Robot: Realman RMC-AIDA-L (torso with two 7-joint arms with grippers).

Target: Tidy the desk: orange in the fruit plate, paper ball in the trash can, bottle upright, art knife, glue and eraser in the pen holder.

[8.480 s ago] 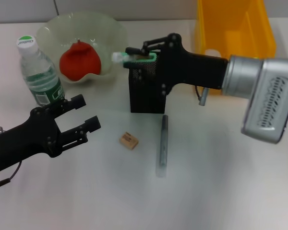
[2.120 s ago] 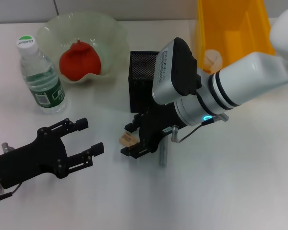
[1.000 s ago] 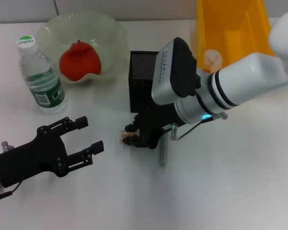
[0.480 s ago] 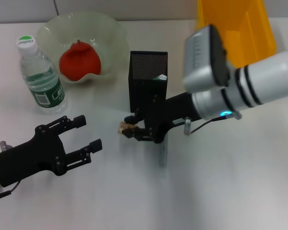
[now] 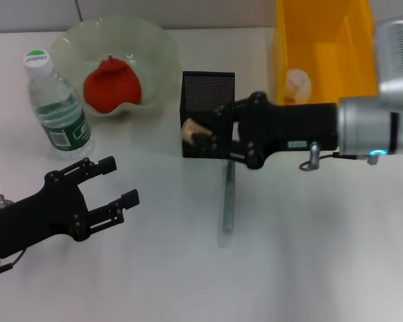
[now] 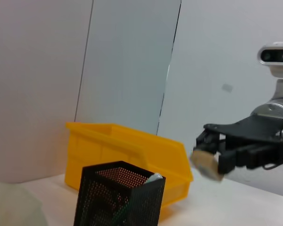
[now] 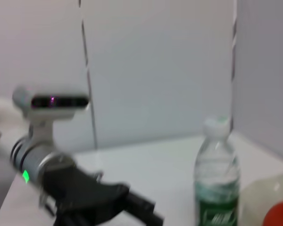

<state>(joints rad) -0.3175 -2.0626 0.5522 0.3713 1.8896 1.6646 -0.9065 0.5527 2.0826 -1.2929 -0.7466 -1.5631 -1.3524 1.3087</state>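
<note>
Right gripper (image 5: 203, 136) pinches eraser (image 5: 191, 129) between fingertips, raised off table (image 5: 309, 255), just in front of holder (image 5: 207, 114) at rim height. Glue tip (image 6: 154, 178) pokes out of holder. Knife (image 5: 227, 204) lies flat on table, below and just past right fingers. Left gripper (image 5: 109, 181) hovers low over table with fingers spread, nothing between them; bottle (image 5: 56, 107) stands upright beside gripper. Orange (image 5: 110, 84) sits in plate (image 5: 148, 40). Paper ball (image 5: 297, 85) in yellow bin (image 5: 329, 40).

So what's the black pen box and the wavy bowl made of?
The pen holder looks like black metal mesh: tiny holes show light through its walls. The fruit plate seems to be pale green glass or glazed ceramic, glossy and slightly see-through at its ruffled rim.
</note>
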